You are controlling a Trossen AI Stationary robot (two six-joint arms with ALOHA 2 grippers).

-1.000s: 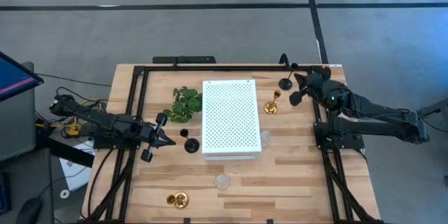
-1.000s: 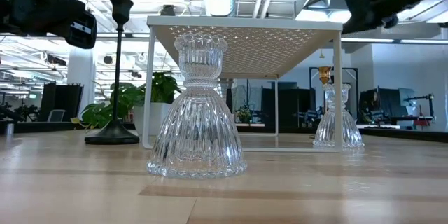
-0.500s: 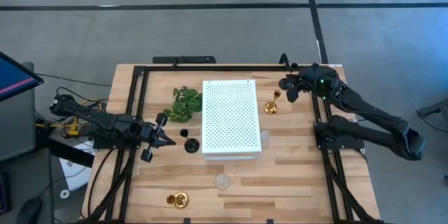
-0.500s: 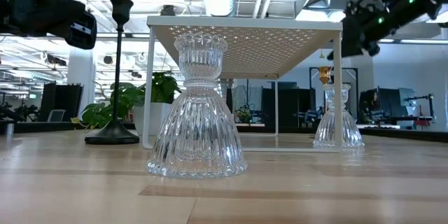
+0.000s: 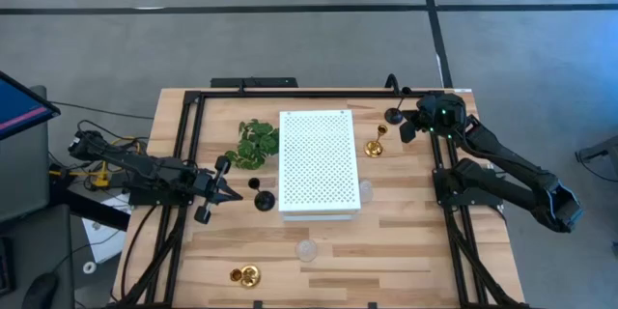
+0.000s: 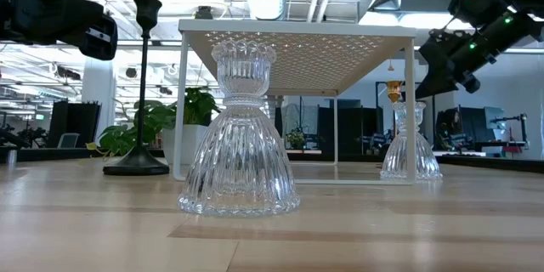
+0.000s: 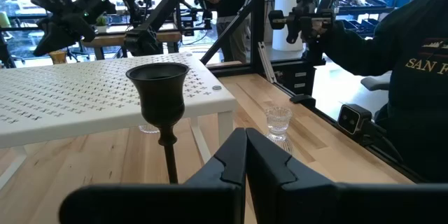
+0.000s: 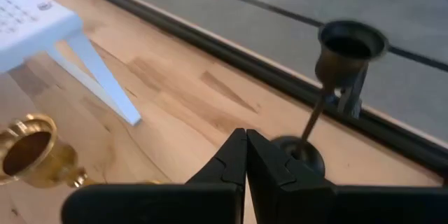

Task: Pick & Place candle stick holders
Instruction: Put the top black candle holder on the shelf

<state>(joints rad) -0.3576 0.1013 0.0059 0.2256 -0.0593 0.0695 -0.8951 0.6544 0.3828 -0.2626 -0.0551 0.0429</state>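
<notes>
Several candle stick holders stand upright on their round bases. A black one [image 5: 394, 114] is at the far right, with a gold one [image 5: 375, 143] near it. A second black one [image 5: 261, 196] is left of the white board [image 5: 319, 162]. Glass ones stand at the board's near right corner [image 5: 365, 190] and nearer [image 5: 307, 248], and a gold one [image 5: 246, 274] at the near edge. My right gripper [image 8: 245, 136] is shut, in the air beside the far black holder [image 8: 352, 42]. My left gripper [image 5: 230, 193] is shut, level, beside the second black holder [image 7: 157, 87].
A green leafy plant stands in a white pot left of the board's far end. The white perforated board [image 6: 293, 30] stands on thin legs. Black frame rails [image 5: 188, 145] run along the table's left, right and far edges. People stand beyond the table in the left wrist view.
My right gripper has sunk toward the table by the far black holder. Its arm has swung round, its wrist has rolled, and it has stayed shut. The holders have not moved.
</notes>
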